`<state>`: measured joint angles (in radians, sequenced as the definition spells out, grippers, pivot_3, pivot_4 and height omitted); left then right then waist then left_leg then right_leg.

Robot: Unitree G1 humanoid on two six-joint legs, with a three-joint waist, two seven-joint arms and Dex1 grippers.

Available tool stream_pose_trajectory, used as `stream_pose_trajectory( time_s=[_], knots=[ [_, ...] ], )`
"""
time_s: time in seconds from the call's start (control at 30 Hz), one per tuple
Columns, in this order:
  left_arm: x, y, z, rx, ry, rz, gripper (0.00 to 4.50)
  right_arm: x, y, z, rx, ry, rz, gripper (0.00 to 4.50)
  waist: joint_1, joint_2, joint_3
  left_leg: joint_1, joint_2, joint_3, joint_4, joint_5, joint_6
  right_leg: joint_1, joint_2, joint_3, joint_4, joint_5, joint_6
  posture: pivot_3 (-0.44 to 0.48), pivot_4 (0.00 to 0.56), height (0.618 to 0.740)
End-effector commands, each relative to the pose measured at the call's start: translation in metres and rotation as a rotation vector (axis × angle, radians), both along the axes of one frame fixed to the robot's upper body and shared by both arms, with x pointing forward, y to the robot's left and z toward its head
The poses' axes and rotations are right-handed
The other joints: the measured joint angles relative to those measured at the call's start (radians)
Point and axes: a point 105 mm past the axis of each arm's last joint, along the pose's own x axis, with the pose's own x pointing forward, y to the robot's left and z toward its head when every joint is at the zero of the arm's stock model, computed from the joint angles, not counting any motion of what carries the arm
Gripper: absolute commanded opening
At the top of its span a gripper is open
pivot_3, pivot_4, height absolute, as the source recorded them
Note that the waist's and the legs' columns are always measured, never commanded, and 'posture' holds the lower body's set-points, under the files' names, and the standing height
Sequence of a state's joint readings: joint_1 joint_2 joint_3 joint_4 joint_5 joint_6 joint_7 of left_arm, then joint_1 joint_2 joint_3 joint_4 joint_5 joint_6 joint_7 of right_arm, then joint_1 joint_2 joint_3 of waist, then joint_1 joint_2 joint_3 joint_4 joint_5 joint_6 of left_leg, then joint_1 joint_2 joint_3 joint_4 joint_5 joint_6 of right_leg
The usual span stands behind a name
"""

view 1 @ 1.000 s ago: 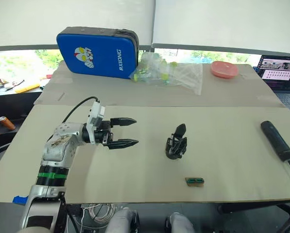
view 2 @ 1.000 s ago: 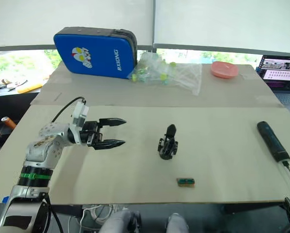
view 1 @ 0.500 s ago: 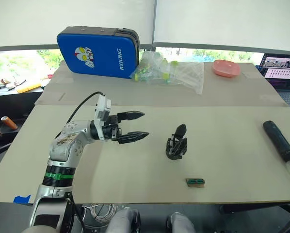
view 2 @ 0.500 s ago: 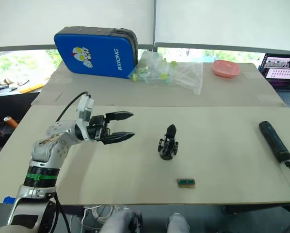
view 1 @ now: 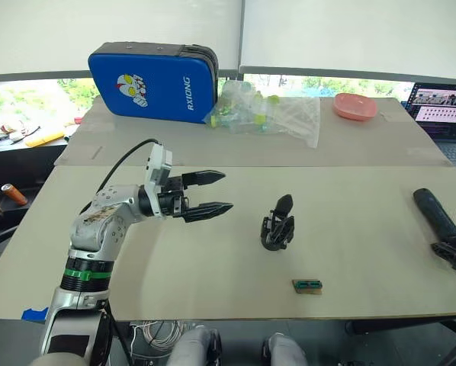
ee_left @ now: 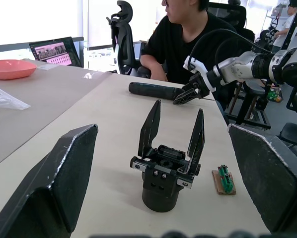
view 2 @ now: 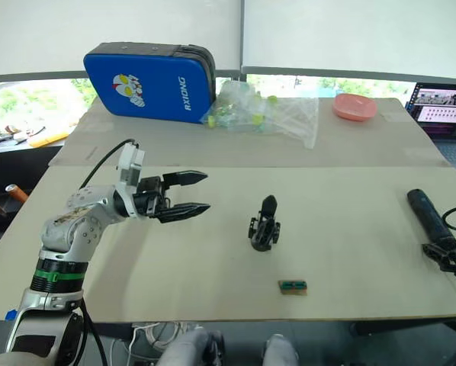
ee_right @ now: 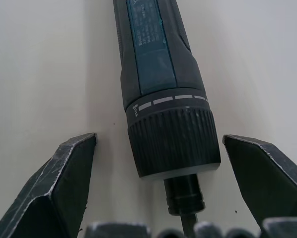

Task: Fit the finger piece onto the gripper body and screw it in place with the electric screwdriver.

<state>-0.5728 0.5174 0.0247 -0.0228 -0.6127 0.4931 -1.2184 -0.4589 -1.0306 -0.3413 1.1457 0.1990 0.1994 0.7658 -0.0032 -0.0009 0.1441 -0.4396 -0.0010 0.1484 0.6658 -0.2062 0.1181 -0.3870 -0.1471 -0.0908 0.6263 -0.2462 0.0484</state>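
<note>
Cardboard sheets [view 1: 350,229] cover the table, with a blue case [view 1: 153,80] and a bag of plastic bits [view 1: 266,113] parked at the back. Over on the left, the left gripper [view 1: 210,194] is held above the surface with its fingers spread apart, nothing in them. The gripper body [view 1: 277,223] is stood upright mid-table, a small green part [view 1: 306,286] near it. At the right edge, the electric screwdriver [view 1: 438,218] is lying flat, with the right gripper [view 2: 441,254] opened wide around its bit end.
</note>
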Motion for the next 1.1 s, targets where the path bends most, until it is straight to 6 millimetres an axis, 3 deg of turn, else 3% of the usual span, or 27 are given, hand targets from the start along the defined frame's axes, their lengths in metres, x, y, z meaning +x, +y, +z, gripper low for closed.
stream_pose_trajectory(
  time_s=[0.03,0.27,0.3,0.5,0.7,0.83,0.97,1.1],
  knots=[
    [-0.009,0.0,0.016,0.014,-0.052,-0.053,4.49,0.007,0.005,0.003,-0.035,-0.01,0.062,4.25,-0.005,0.0,0.0,0.0,0.0,0.0,0.0,-0.001,-0.001,0.0,0.0,0.0,0.0,0.0,0.0,0.0,0.15,0.74],
    [-0.016,0.003,0.012,0.042,-0.028,-0.071,4.5,0.013,0.01,0.003,-0.105,-0.037,0.118,1.94,-0.015,0.0,0.0,0.0,0.0,0.0,0.0,-0.003,-0.006,0.0,0.0,-0.001,0.0,0.0,0.0,0.0,0.15,0.74],
    [-0.016,0.003,0.012,0.042,-0.026,-0.072,4.5,0.013,0.011,0.003,-0.106,-0.037,0.122,1.86,-0.015,0.0,0.0,0.0,0.0,0.0,0.0,-0.003,-0.006,0.0,0.0,-0.001,0.0,0.0,0.0,0.0,0.15,0.74],
    [-0.018,0.0,0.009,0.039,-0.015,-0.082,4.5,0.011,0.01,0.006,-0.14,-0.067,0.141,1.86,-0.016,0.0,0.0,0.0,0.0,0.0,0.0,-0.003,-0.007,0.0,0.0,-0.001,0.0,0.0,0.0,0.0,0.15,0.74],
    [-0.021,0.0,0.005,0.037,-0.019,-0.088,4.5,0.011,0.018,0.042,-0.196,-0.222,0.261,1.86,-0.01,0.004,0.002,0.0,0.0,0.0,0.0,-0.003,-0.007,0.0,0.0,-0.001,0.0,0.0,0.0,0.0,0.15,0.74],
    [-0.021,0.009,-0.001,0.041,-0.031,-0.077,4.5,-0.005,0.048,0.069,-0.211,-0.259,0.399,1.86,-0.005,0.012,0.003,0.0,0.0,0.0,0.0,-0.003,-0.007,0.0,-0.001,-0.001,0.0,0.0,0.001,0.0,0.15,0.74],
    [-0.024,0.014,-0.016,0.069,-0.018,-0.083,4.5,-0.029,0.093,0.087,-0.219,-0.27,0.427,1.86,0.0,0.015,0.003,0.0,0.001,-0.001,-0.002,-0.003,-0.009,0.0,-0.003,0.0,0.001,-0.001,0.0,0.0,0.15,0.74],
    [-0.027,0.011,-0.026,0.062,-0.008,-0.102,4.5,-0.051,0.132,0.086,-0.159,-0.267,0.406,1.86,0.01,0.015,0.003,0.0,0.002,-0.002,-0.003,-0.004,-0.012,-0.001,-0.004,0.0,0.001,0.0,-0.002,0.0,0.15,0.74]
  ],
)
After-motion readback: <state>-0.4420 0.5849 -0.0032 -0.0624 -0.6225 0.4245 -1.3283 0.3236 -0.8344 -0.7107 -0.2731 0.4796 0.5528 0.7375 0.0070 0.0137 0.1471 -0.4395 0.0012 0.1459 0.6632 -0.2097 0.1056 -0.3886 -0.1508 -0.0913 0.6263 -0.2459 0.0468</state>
